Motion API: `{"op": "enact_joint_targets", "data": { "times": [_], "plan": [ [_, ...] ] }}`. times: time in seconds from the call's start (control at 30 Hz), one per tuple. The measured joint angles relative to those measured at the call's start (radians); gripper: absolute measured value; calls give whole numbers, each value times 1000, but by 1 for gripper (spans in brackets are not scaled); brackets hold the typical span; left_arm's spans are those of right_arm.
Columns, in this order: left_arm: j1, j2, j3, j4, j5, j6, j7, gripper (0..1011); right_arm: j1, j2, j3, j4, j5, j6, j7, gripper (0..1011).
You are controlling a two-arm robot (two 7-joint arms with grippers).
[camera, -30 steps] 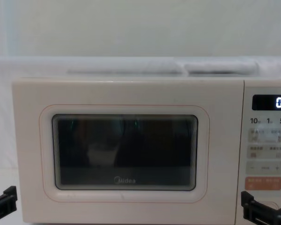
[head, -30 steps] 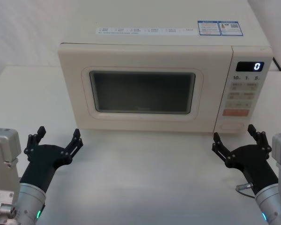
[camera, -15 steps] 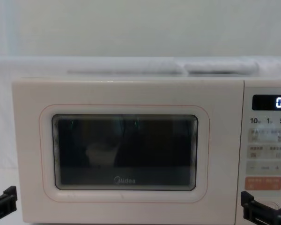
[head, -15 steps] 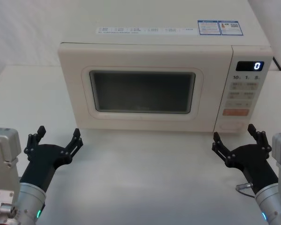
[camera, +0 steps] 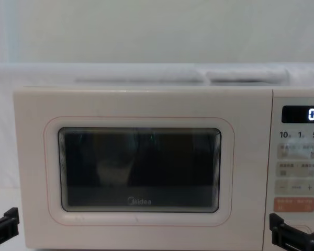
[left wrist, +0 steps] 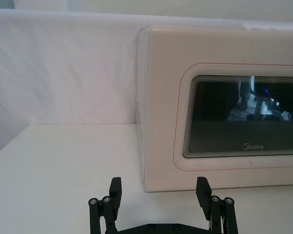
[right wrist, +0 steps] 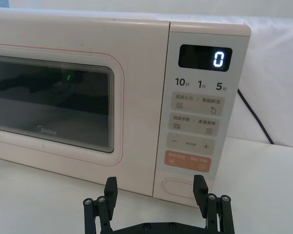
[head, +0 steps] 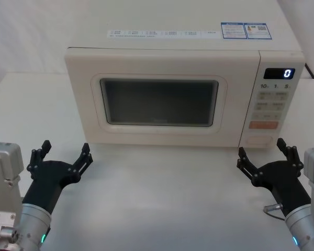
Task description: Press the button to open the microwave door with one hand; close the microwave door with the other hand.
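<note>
A cream microwave stands on the white table with its door (head: 158,102) shut flush; the door (camera: 138,170) has a dark window and a Midea logo. The wide cream button (right wrist: 178,186) sits at the bottom of the control panel, under the orange key; the button (head: 258,140) shows faintly in the head view too. My right gripper (head: 265,155) is open, low over the table just in front of the button, not touching it. At the front left of the microwave my left gripper (head: 64,155) is open with nothing held, short of the door (left wrist: 241,114).
The control panel (head: 275,97) shows a lit "0" display. A black power cord (right wrist: 254,114) runs behind the microwave on the right. A small metal cable plug sticks out from my right arm. Bare table (head: 162,198) stretches between the grippers.
</note>
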Motion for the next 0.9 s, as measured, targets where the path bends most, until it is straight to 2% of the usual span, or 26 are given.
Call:
{"op": "enact_joint_targets", "data": {
  "times": [0.37, 0.47, 0.77, 0.9],
  "plan": [
    [0, 0, 0, 0, 0, 0, 0, 1001, 0, 0, 0, 0, 0, 0, 0, 1002],
    [0, 0, 0, 0, 0, 0, 0, 1001, 0, 0, 0, 0, 0, 0, 0, 963],
    [0, 0, 0, 0, 0, 0, 0, 1001, 0, 0, 0, 0, 0, 0, 0, 739],
    [0, 0, 0, 0, 0, 0, 0, 1001, 0, 0, 0, 0, 0, 0, 0, 597]
  ]
}}
